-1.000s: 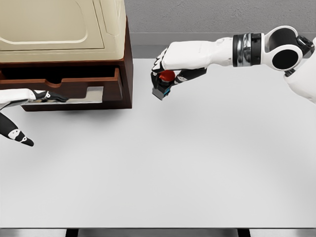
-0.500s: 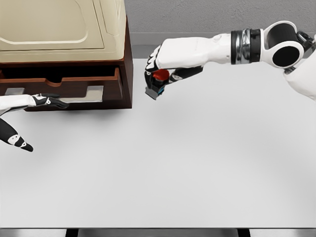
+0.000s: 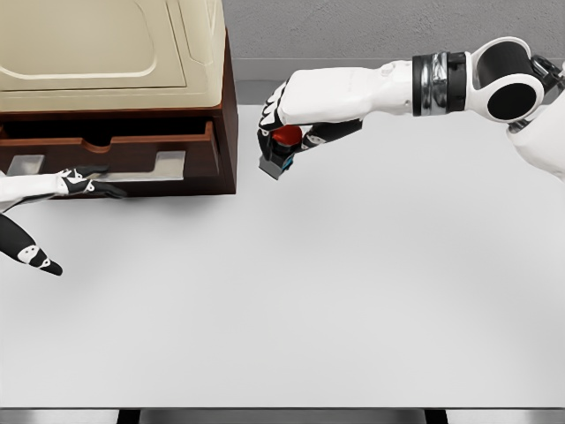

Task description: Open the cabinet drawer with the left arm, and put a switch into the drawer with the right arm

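Bright, even, flat sim render w/ soft overhead light. White tabletop [image 3: 335, 291] a bit washed out, barely any shadows, just a dark strip under the cabinet [image 3: 115, 97]. Everything sharp, no blur/distortion.

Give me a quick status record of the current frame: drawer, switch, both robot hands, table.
drawer: pulled partly out of the cabinet
switch: red button on top, held above the table, right of the cabinet, not in the drawer
right robot hand: shut on the switch
left robot hand: at the drawer front's lower edge, fingers extended
table: white
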Robot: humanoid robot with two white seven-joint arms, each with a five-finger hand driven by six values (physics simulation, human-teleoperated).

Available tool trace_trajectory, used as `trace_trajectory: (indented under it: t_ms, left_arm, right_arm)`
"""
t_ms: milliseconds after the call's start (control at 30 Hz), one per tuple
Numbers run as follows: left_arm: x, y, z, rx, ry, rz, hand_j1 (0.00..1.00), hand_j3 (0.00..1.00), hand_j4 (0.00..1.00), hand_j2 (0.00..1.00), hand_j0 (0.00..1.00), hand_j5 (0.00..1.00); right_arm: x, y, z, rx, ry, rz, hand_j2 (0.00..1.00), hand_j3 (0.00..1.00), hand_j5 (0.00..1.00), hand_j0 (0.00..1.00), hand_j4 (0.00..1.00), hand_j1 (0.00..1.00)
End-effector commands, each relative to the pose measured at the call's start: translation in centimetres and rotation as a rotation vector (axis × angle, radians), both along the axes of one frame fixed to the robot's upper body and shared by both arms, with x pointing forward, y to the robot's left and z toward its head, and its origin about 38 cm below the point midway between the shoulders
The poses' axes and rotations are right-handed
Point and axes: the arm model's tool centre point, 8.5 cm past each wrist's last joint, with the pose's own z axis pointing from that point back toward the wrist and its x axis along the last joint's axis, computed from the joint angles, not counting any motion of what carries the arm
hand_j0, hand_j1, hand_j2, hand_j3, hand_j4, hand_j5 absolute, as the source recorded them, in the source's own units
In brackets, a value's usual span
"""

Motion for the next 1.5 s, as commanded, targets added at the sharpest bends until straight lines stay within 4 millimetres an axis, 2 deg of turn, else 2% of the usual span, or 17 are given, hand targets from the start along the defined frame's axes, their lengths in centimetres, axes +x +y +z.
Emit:
trace_trajectory:
  t_ms: [0, 200, 367, 767, 967, 1200, 1267, 1367, 1467]
  left_arm:
    - [-0.1, 0.1, 0.1, -0.002, 0.004, 0.003, 1.00, 1.00, 1.00, 1.00, 1.00, 1.00]
    - [-0.3, 0.5, 0.4, 0.000, -0.009, -0.003, 1.00, 1.00, 1.00, 1.00, 1.00, 1.00]
    - [-0.9, 0.6, 1.5, -0.021, -0.075, -0.069, 1.00, 1.00, 1.00, 1.00, 1.00, 1.00]
    - [-1.4, 0.9, 2.1, -0.026, -0.104, -0.096, 1.00, 1.00, 1.00, 1.00, 1.00, 1.00]
    - [-1.6, 1.0, 1.4, -0.026, -0.083, -0.094, 1.00, 1.00, 1.00, 1.00, 1.00, 1.00]
    - [-1.8, 0.8, 1.6, -0.037, -0.100, -0.117, 1.00, 1.00, 1.00, 1.00, 1.00, 1.00]
    - [-1.8, 0.6, 1.9, -0.045, -0.118, -0.135, 1.00, 1.00, 1.00, 1.00, 1.00, 1.00]
    - [-2.0, 0.6, 3.4, -0.060, -0.183, -0.177, 1.00, 1.00, 1.00, 1.00, 1.00, 1.00]
    - [-2.0, 0.6, 3.8, -0.064, -0.201, -0.188, 1.00, 1.00, 1.00, 1.00, 1.00, 1.00]
  right_arm:
    - [0.0, 0.0, 0.0, 0.004, 0.005, -0.001, 0.47, 0.47, 0.47, 0.47, 0.47, 0.47]
    - [0.0, -0.1, 0.1, 0.005, 0.003, -0.002, 0.47, 0.47, 0.47, 0.47, 0.47, 0.47]
    - [0.1, -0.2, 0.4, 0.005, -0.003, -0.005, 0.47, 0.47, 0.47, 0.47, 0.47, 0.47]
    - [0.2, -0.5, 0.8, 0.009, -0.011, -0.012, 0.47, 0.47, 0.47, 0.47, 0.47, 0.47]
    - [0.2, -0.4, 1.1, 0.010, -0.016, -0.013, 0.47, 0.47, 0.47, 0.47, 0.47, 0.47]
    - [0.2, -0.4, 1.3, 0.012, -0.021, -0.012, 0.47, 0.47, 0.47, 0.47, 0.47, 0.47]
    - [0.2, -0.4, 1.3, 0.011, -0.020, -0.012, 0.47, 0.47, 0.47, 0.47, 0.47, 0.47]
    - [0.2, -0.4, 1.3, 0.011, -0.022, -0.013, 0.47, 0.47, 0.47, 0.47, 0.47, 0.47]
    - [0.2, -0.4, 1.3, 0.011, -0.021, -0.012, 0.47, 0.47, 0.47, 0.47, 0.47, 0.47]
